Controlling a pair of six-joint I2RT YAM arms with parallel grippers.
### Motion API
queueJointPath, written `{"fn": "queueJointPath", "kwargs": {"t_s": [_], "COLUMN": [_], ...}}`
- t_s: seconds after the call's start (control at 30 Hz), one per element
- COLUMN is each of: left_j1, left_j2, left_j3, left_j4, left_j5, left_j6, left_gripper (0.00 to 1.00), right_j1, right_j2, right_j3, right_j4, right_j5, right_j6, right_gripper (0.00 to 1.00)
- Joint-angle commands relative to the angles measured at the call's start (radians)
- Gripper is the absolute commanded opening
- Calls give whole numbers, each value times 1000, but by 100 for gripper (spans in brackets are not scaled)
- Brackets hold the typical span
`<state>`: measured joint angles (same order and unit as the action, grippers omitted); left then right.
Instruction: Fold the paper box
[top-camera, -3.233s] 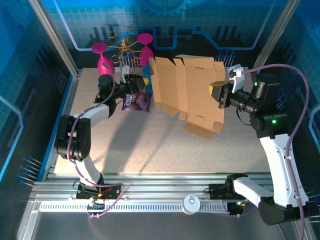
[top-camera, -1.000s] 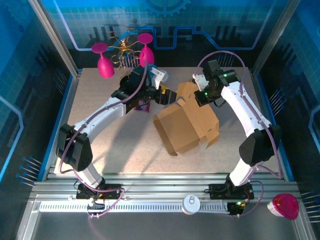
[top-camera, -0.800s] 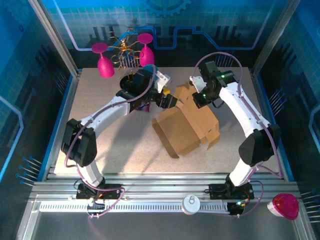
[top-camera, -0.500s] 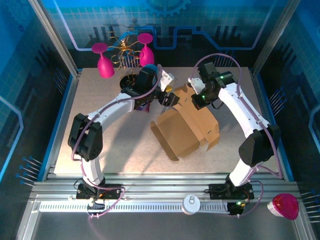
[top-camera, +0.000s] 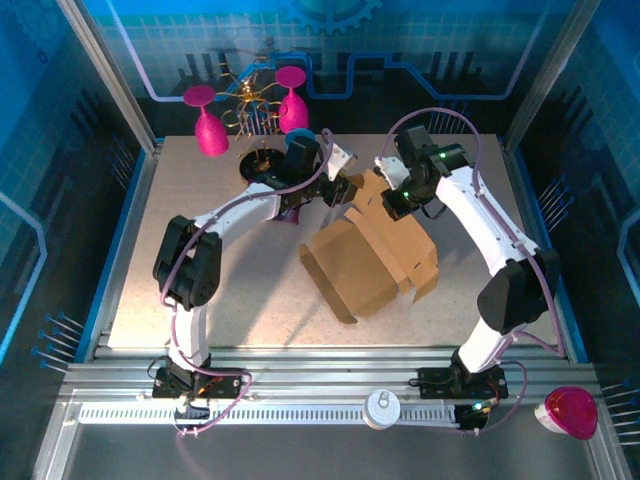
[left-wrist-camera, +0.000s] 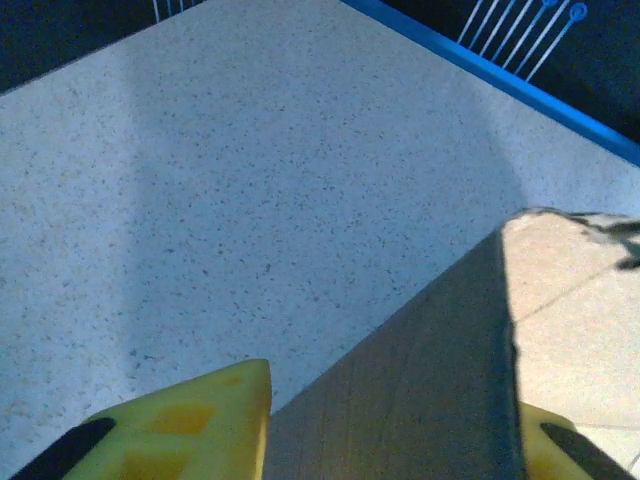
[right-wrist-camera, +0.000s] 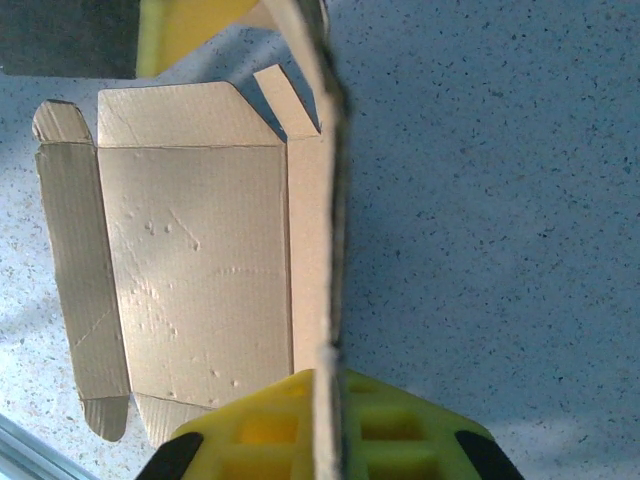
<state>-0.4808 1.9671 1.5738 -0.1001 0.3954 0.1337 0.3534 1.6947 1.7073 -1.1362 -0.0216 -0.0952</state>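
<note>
Top view: the paper box (top-camera: 372, 262) lies partly folded at mid-table, one end open toward the near left and its far flaps raised. The table (top-camera: 220, 290) is speckled pale. The left gripper (top-camera: 349, 188) is at the box's far-left flap, and the right gripper (top-camera: 389, 204) at the far edge just beside it. Two pink goblets (top-camera: 208, 128) and a gold wire rack (top-camera: 250, 98) stand at the far left.

Left wrist: the left gripper (left-wrist-camera: 392, 445) has its yellow fingers (left-wrist-camera: 185, 432) partly apart, with a brown cardboard panel of the box (left-wrist-camera: 420, 390) spanning the gap. They do not pinch it yet.

Right wrist: the right gripper (right-wrist-camera: 326, 425) is clamped on an upright box panel seen edge-on. The remaining panels of the box (right-wrist-camera: 190, 250) lie flat on the table (right-wrist-camera: 500, 200) to the left.
</note>
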Motion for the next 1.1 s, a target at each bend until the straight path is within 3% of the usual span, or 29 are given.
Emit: {"fn": "queueJointPath", "kwargs": {"t_s": [0.0,0.07,0.1,0.23,0.3,0.47,0.57,0.77,0.83,1.07], "left_j1": [0,-1,-1,0,-1,-1,0,-6,-11,-21], "left_j2": [-1,-18,-31,-103,-140,-175,-179,-211,-220,-245], "left_j3": [15,-23,-46,-177,-262,-396,-427,-494,-495,-493], "left_j4": [1,27,44,163,262,421,438,479,470,420], "left_j5": [27,4,-34,-225,-297,-368,-375,-403,-396,-401], "left_j6": [-72,-110,-141,-288,-356,-454,-493,-555,-547,-478], "left_gripper": [23,6,0,0,0,0,0,0,0,0], "right_j1": [23,36,44,58,57,49,29,66,61,46], "right_j2": [16,44,57,86,69,-93,-237,-425,-400,-222], "right_j3": [41,76,95,206,253,176,-19,-369,-381,-242], "right_j4": [-6,-4,-2,7,19,137,294,532,564,566], "right_j5": [27,55,73,97,104,156,142,249,217,148], "right_j6": [-2,7,17,116,227,662,1022,1719,1824,1856], "right_gripper": [1,9,18,52,61,68,67,65,65,71]}}
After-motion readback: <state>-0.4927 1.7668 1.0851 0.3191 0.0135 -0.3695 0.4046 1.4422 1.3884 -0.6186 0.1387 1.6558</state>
